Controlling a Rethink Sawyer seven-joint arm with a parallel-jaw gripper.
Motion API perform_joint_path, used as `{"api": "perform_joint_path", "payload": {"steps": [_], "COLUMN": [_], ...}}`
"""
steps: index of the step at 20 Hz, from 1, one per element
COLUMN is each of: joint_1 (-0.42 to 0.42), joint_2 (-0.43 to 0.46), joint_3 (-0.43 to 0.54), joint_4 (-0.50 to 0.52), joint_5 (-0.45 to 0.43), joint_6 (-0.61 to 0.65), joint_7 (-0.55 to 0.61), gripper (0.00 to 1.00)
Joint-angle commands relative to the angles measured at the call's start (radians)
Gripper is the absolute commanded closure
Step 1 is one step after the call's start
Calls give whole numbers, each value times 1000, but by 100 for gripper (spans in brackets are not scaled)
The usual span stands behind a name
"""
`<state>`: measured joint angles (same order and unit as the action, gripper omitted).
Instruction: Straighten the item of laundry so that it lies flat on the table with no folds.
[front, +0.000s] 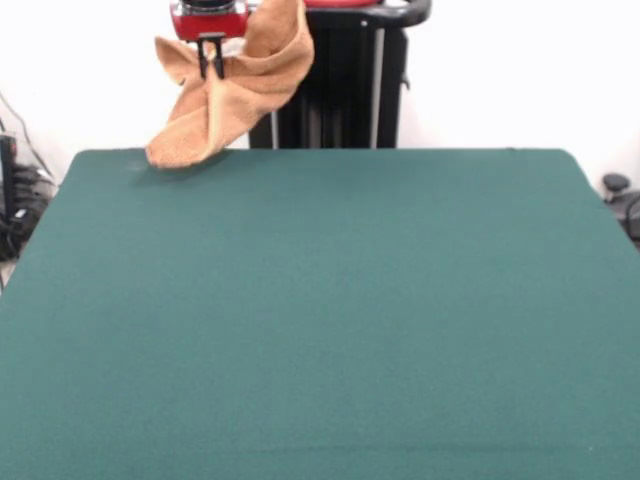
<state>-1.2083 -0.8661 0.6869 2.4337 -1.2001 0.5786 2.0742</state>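
Note:
The orange-tan towel (232, 92) hangs bunched and twisted from my gripper (210, 70) at the top left of the front view. The gripper is shut on a fold of the towel, its two dark fingers (204, 58) pinching the cloth below the red wrist. The towel is lifted; only its lowest corner (175, 152) reaches down to the far left edge of the dark green table (330, 320). Part of the towel wraps up past the gripper and out of the top of the picture.
The robot's black pedestal (335, 90) stands behind the table's far edge. Cables and dark equipment (18, 200) lie off the table's left side, and a dark object (620, 195) sits off its right side.

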Motion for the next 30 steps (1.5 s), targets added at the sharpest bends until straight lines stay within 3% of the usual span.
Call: {"api": "perform_joint_path", "payload": {"steps": [1,7,14,20,26,30], "joint_1": [-8,-9,25,108,164,202], "joint_2": [-16,-27,-71,5,28,88], "joint_3": [-70,-82,-48,-99,-119,-148], "joint_4": [20,24,31,-36,-79,-138], "joint_5": [-2,9,141,93,127,110], "joint_6": [-131,-151,-141,-156,-137,-134], "joint_7": [95,70,17,84,85,94], "gripper": [100,100,100,100,100,100]}}
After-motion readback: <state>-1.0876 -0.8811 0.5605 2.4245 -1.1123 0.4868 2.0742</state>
